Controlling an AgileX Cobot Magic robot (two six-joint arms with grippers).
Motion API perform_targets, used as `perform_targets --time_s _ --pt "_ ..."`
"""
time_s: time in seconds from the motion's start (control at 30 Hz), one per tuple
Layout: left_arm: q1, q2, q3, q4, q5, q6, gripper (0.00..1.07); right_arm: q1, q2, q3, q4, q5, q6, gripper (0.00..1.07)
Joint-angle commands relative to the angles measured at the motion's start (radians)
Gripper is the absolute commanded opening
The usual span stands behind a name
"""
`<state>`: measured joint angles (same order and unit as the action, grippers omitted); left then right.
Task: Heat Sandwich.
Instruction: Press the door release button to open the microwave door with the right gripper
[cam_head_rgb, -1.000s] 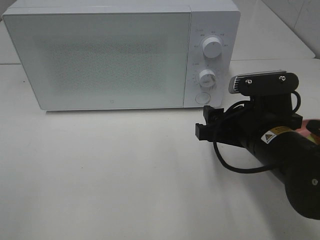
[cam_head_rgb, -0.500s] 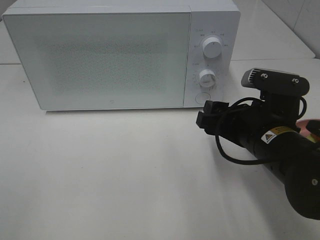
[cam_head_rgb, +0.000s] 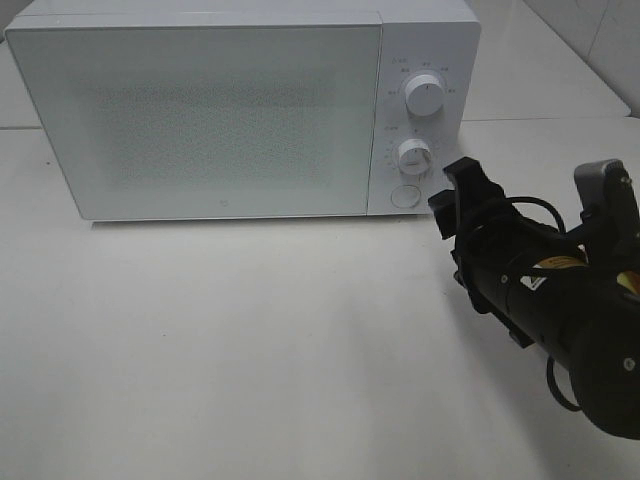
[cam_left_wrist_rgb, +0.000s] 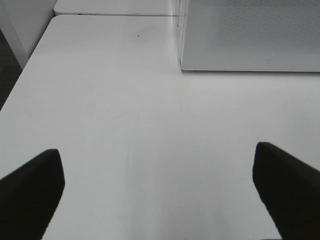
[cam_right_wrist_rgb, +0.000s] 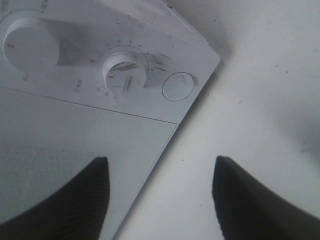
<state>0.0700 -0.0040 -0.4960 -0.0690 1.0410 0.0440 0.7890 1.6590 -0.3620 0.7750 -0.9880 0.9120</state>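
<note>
The white microwave (cam_head_rgb: 220, 120) stands at the back of the table with its door closed. My right gripper (cam_head_rgb: 452, 196) hovers just right of the control panel, close to the round button (cam_head_rgb: 404, 196), and is rolled onto its side. In the right wrist view its fingers (cam_right_wrist_rgb: 65, 200) stand apart with nothing between them. They frame the door's edge below the round button (cam_right_wrist_rgb: 178, 86) and the lower knob (cam_right_wrist_rgb: 124, 75). My left gripper (cam_left_wrist_rgb: 159, 195) is open and empty over bare table, left of the microwave (cam_left_wrist_rgb: 250, 35). The sandwich is hidden from all views.
Two knobs, the upper knob (cam_head_rgb: 424, 97) and the lower knob (cam_head_rgb: 413, 155), sit on the panel above the button. The bulky right arm (cam_head_rgb: 560, 320) covers the table's right side. White table (cam_head_rgb: 250, 340) stretches in front of the microwave.
My right arm has swung right and back toward the microwave's panel, and its wrist has rolled. The pink plate seen behind the arm earlier is now covered. The left gripper is unchanged.
</note>
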Motion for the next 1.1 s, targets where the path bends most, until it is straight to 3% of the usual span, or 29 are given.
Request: perform_targets --time_s 0.03,0.1,0.23,0.37,0.4,0.47,0.73,1.1 --pt "-0.002 -0.026 0.003 -0.010 -0.005 -0.001 0.97 0.004 -0.004 0.000 0.000 0.004 0.184 0.48" --pt "-0.002 -0.026 0.003 -0.010 -0.005 -0.001 0.97 0.004 -0.004 0.000 0.000 0.007 0.223 0.45" --pt "-0.002 -0.026 0.003 -0.010 -0.005 -0.001 0.97 0.004 -0.004 0.000 0.001 0.061 0.323 0.23" --pt "-0.002 -0.026 0.003 -0.010 -0.005 -0.001 0.97 0.004 -0.004 0.000 0.001 0.083 0.344 0.12" --pt "-0.002 -0.026 0.003 -0.010 -0.005 -0.001 0.97 0.004 -0.004 0.000 0.001 0.084 0.347 0.03" --pt "-0.002 -0.026 0.003 -0.010 -0.005 -0.001 0.97 0.004 -0.004 0.000 0.001 0.084 0.350 0.00" --pt "-0.002 -0.026 0.003 -0.010 -0.005 -0.001 0.97 0.000 -0.004 -0.004 0.025 0.084 0.364 0.00" --pt "-0.002 -0.026 0.003 -0.010 -0.005 -0.001 0.97 -0.106 0.092 -0.100 -0.044 0.111 0.338 0.00"
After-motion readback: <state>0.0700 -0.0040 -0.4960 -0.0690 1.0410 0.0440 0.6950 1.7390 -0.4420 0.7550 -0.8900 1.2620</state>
